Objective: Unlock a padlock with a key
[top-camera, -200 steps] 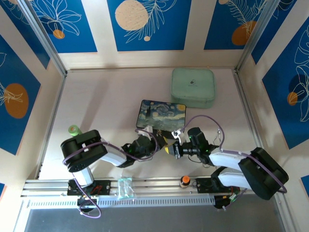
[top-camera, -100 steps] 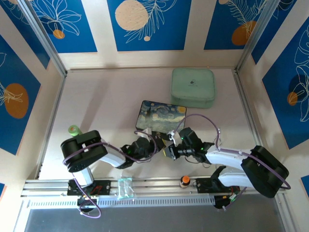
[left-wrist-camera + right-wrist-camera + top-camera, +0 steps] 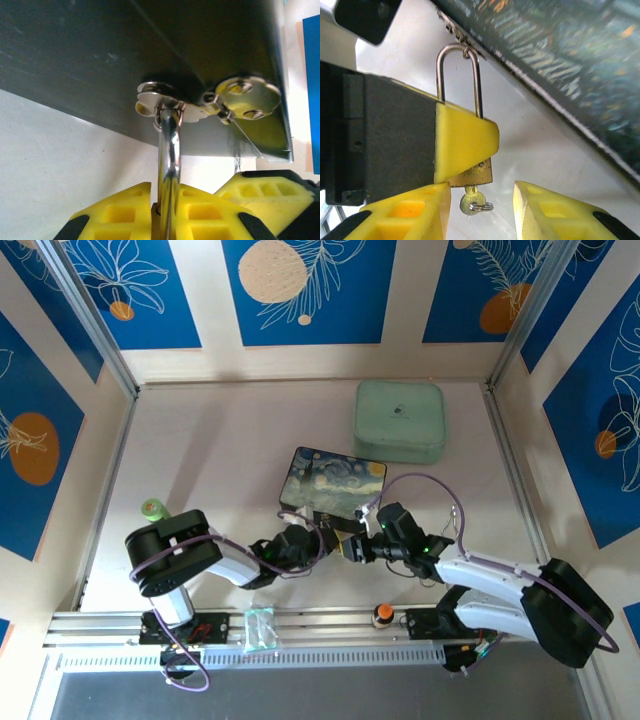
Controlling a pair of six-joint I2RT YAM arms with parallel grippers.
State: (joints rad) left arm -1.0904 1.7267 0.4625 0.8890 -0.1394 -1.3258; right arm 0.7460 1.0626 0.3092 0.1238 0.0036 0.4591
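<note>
The brass padlock (image 3: pixel 479 175) hangs by its silver shackle (image 3: pixel 459 75) from the hasp (image 3: pixel 165 100) of the starry-night box (image 3: pixel 335 480). My left gripper (image 3: pixel 167 192) is shut on the padlock's body, one yellow finger (image 3: pixel 465 142) covering most of it. The small key (image 3: pixel 471 201) sticks out of the padlock's underside with a ring on its head. My right gripper (image 3: pixel 482 210) stands open, one finger on either side of the key, touching neither it nor the padlock. In the top view both grippers, left (image 3: pixel 322 540) and right (image 3: pixel 352 548), meet at the box's near edge.
A mint-green case (image 3: pixel 400 420) lies behind the box. A green tape roll (image 3: pixel 152 508) sits at the left by my left arm. An orange-capped bottle (image 3: pixel 381 614) and a clear plastic piece (image 3: pixel 258 628) rest on the front rail.
My right gripper has opened and let go of the key, which stays in the padlock. The right arm has shifted slightly. The left gripper has kept its hold.
</note>
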